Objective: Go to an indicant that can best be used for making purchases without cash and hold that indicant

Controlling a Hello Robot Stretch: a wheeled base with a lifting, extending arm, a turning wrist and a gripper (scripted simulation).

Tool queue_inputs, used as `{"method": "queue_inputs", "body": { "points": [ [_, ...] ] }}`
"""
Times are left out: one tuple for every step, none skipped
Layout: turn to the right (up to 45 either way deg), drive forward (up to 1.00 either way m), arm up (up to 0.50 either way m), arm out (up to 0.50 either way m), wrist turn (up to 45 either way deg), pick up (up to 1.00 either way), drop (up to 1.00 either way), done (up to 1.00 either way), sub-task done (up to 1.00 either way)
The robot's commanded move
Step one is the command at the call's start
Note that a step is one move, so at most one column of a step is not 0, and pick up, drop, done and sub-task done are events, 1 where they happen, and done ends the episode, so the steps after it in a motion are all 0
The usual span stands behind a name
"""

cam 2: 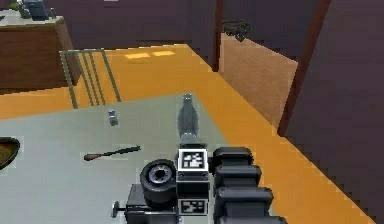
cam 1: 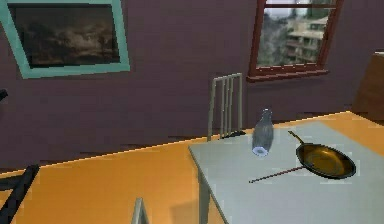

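Forward view: a pale table (cam 1: 230, 180) stands below a window (cam 1: 293, 35), with a slatted chair (cam 1: 226, 100) at its far side. On the table are a clear bottle (cam 1: 262, 133), a frying pan (cam 1: 328, 160) and a thin dark utensil (cam 1: 275, 175). The small dark patch behind the table's far edge is part of the chair's seat.

Arm side view: the gripper (cam 2: 128, 207) sits at the bottom edge with tabletop behind it, left of the arm's white marker squares (cam 2: 192, 160). Its far end cannot be made out, so whether it holds anything cannot be told. The bottle stands just beyond the markers. A small grey item (cam 2: 113, 118) rests on the table near another chair, well apart from the gripper.

Handling, by judgement: a card would be light, thin, stiff with slight flex, and smooth. Lying flat, it offers little to grip. Take hold across its long edges, or at a corner overhanging the table edge. Breakage risk is low; slip risk is high.
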Motion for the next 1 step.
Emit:
{"method": "queue_inputs", "body": {
  "points": [
    [0.0, 0.00, 0.00, 0.00, 45.0, 0.00, 0.00, 0.00, 0.00]
  ]
}}
